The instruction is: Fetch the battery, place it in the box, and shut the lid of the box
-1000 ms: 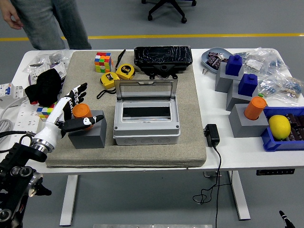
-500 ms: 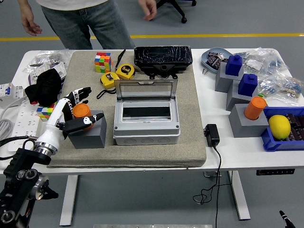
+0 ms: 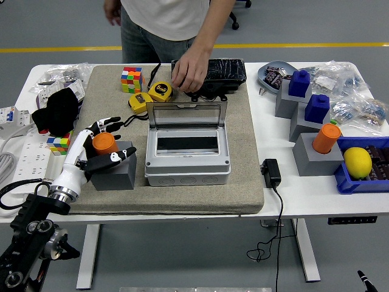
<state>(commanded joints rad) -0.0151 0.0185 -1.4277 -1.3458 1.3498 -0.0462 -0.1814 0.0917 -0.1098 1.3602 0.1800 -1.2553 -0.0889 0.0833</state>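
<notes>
The orange battery [image 3: 104, 142] stands upright in a grey block [image 3: 115, 174] at the left of the mat. My left hand [image 3: 115, 139] reaches in around it. The fingers [image 3: 104, 125] are spread behind the battery and the thumb [image 3: 115, 158] lies in front, across the block's top. I see no firm grasp. The grey box [image 3: 187, 165] sits mid-mat with its clear lid [image 3: 187, 114] standing open. My right hand is out of view but for a fingertip at the bottom right corner.
A person at the far side rests a hand [image 3: 189, 72] on a black tray [image 3: 226, 72]. Two yellow tape measures [image 3: 152, 95] and a colour cube [image 3: 131, 79] lie behind the box. Grey blocks with blue and orange caps [image 3: 316, 131] and a lemon [image 3: 357, 162] are at the right.
My left hand has drawn slightly down and in around the battery, thumb sliding over the block. The person walked right along the far side and put a hand on the black tray.
</notes>
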